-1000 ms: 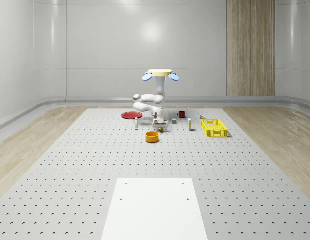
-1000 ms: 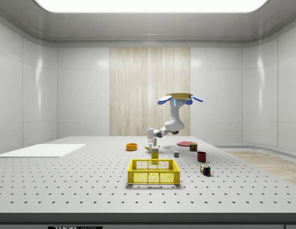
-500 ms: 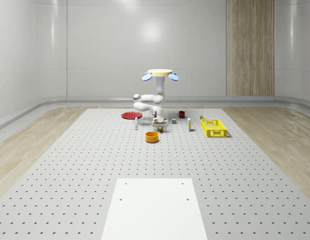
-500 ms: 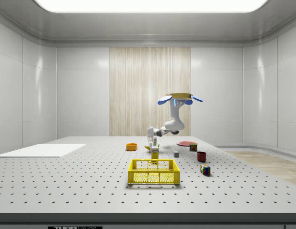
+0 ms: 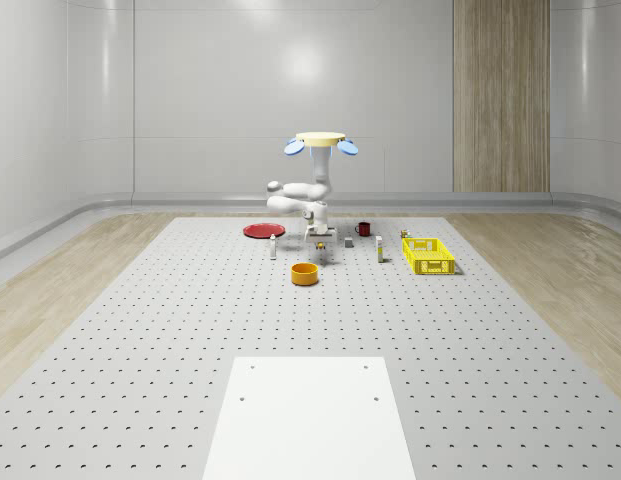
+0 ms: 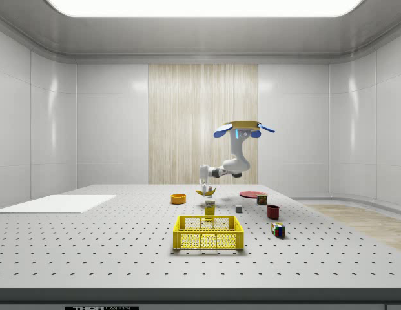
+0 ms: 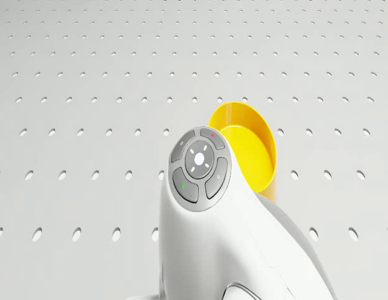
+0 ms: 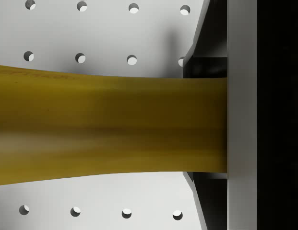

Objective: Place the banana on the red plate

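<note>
Banana (image 6: 205,192) now hangs lifted off the table, clamped in the gripper (image 6: 204,188) (drone (image 6: 243,128) hovering higher); red plate (image 5: 261,230) waits mid-frame left.

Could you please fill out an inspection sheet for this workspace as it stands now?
Surface: grey perforated table with a white panel at the whole-scene view's near edge.
Job's things: banana held off the table; red plate bare, at the far end.
Clutter: orange bowl, yellow crate, dark red mug, colourful cube, small bottles and blocks.
Grippers: gripper shut on the banana above the table; drone hovers near the bowl.
Cables: nothing seen.
Surroundings: wooden floor, white walls, one wood-panelled strip.
</note>
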